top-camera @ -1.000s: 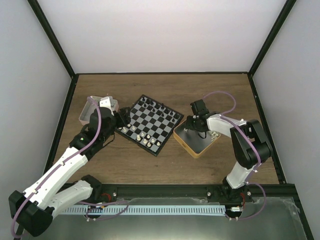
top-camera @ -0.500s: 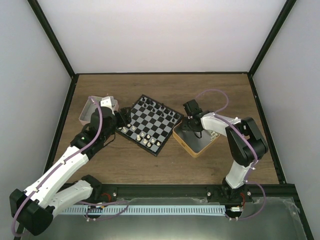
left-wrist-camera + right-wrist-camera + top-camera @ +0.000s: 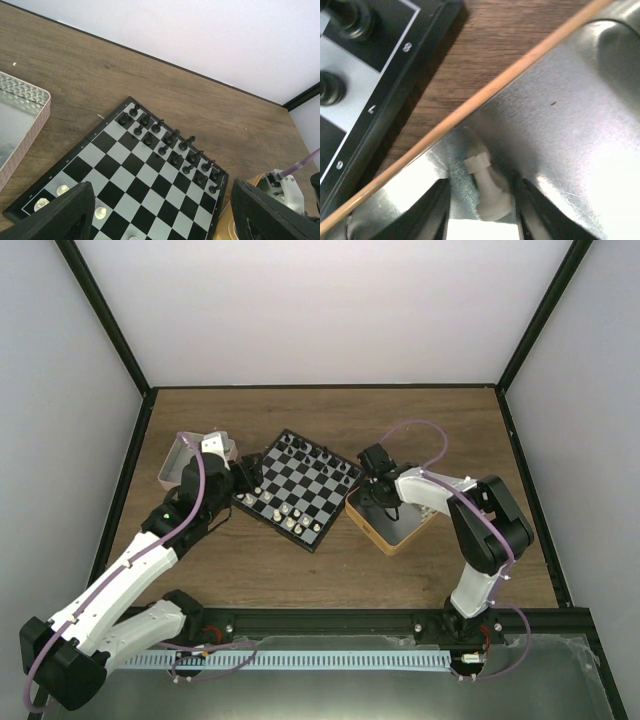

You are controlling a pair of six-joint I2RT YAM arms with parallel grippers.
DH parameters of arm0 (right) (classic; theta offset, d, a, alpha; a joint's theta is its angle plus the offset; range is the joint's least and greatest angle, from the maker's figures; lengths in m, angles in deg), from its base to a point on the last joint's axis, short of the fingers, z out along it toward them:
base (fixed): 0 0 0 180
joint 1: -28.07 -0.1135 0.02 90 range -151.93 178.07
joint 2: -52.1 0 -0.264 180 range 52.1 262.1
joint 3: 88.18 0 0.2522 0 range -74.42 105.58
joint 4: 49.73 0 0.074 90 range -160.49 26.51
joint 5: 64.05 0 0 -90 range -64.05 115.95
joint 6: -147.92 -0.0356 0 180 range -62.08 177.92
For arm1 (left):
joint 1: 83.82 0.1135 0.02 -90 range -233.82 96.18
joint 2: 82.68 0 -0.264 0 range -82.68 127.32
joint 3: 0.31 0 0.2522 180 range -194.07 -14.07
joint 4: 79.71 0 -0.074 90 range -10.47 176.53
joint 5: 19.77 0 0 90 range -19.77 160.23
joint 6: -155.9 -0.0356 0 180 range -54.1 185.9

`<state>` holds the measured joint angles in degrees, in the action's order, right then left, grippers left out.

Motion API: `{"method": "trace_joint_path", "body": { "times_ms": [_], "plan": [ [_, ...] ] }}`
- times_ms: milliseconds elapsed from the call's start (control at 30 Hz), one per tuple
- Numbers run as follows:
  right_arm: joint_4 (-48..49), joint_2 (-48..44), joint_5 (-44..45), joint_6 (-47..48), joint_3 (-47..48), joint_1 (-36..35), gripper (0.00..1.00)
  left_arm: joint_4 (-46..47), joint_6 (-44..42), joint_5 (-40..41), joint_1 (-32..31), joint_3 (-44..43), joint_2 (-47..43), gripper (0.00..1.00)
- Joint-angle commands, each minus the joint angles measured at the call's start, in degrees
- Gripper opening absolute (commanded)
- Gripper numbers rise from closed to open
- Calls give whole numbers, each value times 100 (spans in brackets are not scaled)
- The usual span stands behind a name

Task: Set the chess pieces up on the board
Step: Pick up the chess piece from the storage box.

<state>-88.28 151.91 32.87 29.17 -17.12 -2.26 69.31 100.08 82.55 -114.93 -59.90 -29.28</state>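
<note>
White walls (image 3: 300,310) close round the wood table (image 3: 330,570). The board (image 3: 300,490) lies askew on it, black pieces (image 3: 165,140) far, white pieces (image 3: 285,512) partly set near; left fingers (image 3: 60,215) hang spread and empty above. In the tin (image 3: 370,532) beside it, right fingers (image 3: 380,488) straddle a white rook (image 3: 487,187), pinching or not I cannot tell. On slick metal by the rim it may squirt free or tip.

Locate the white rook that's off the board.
Right wrist view: the white rook sits inside the orange-rimmed tin, by the wall nearest the board, between the fingers of the right claw.
</note>
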Motion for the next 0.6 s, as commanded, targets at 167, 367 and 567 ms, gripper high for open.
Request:
{"method": "trace_joint_path", "body": {
  "times_ms": [167,367,567],
  "plan": [
    [-190,-16,-50,433,-61,-158,25,122,-1,-69,26,15,21,76],
    [-203,9,93,501,-47,-153,16,120,19,-96,27,21,20,76],
    [201,-336,325,488,-256,-158,12,183,4,-287,26,28,41,76]
  ]
}}
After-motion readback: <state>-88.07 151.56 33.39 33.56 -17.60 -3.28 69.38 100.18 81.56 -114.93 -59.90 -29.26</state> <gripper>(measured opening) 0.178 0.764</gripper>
